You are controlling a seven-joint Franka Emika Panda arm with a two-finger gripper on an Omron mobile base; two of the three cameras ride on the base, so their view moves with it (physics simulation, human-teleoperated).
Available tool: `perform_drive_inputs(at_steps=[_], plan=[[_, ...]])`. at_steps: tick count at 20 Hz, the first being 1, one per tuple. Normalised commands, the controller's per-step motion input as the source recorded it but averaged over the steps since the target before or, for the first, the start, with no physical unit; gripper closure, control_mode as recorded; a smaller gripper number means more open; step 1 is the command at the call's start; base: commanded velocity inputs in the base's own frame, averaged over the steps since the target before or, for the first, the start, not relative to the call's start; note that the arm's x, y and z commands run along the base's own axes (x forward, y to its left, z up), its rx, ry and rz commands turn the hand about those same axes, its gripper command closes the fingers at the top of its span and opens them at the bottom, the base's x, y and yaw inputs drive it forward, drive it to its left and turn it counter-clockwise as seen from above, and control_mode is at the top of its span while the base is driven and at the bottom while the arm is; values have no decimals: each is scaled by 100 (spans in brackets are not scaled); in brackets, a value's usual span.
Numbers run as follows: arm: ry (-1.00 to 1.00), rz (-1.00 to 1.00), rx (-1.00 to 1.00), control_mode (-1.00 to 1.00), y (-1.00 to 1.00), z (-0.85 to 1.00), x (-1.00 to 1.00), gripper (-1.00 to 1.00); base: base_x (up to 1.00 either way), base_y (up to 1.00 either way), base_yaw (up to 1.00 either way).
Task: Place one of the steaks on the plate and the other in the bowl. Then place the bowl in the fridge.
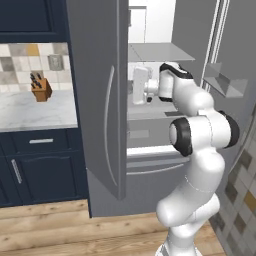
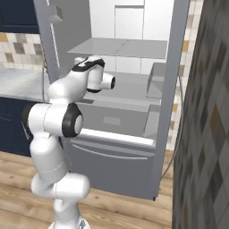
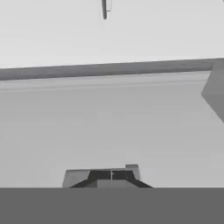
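The fridge (image 1: 95,100) stands open, its grey shelves (image 2: 120,47) and lower drawer showing. My arm reaches into the middle compartment, and my gripper (image 1: 139,86) hangs just above the middle shelf, pointing inward. In the hand view my gripper (image 3: 111,176) has its dark fingertips pressed together, shut, with nothing between them. They face a bare grey shelf surface (image 3: 109,127) and the fridge's pale back wall. The steaks, the plate and the bowl are out of view.
The fridge's left door (image 1: 107,115) swings out between the arm and a marble counter (image 1: 35,112) with a knife block (image 1: 41,89). The right door with its bins (image 1: 225,82) stands open. A tiled wall (image 2: 205,134) rises close on the right. Navy cabinets (image 1: 40,170) sit below the counter.
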Motion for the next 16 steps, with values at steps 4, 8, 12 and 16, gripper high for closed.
perform_drive_inputs(at_steps=[4, 8, 12, 16], plan=[[3, 22, 6, -100, 100, -12, -64, 100, 0, 0, 0], [0, 9, 3, -100, 100, -17, -52, 100, 0, 0, 0], [-4, 0, 0, -100, 100, -23, -36, 100, 0, 0, 0], [-6, 0, 0, -100, 100, -38, -1, 100, 0, 0, 0]])
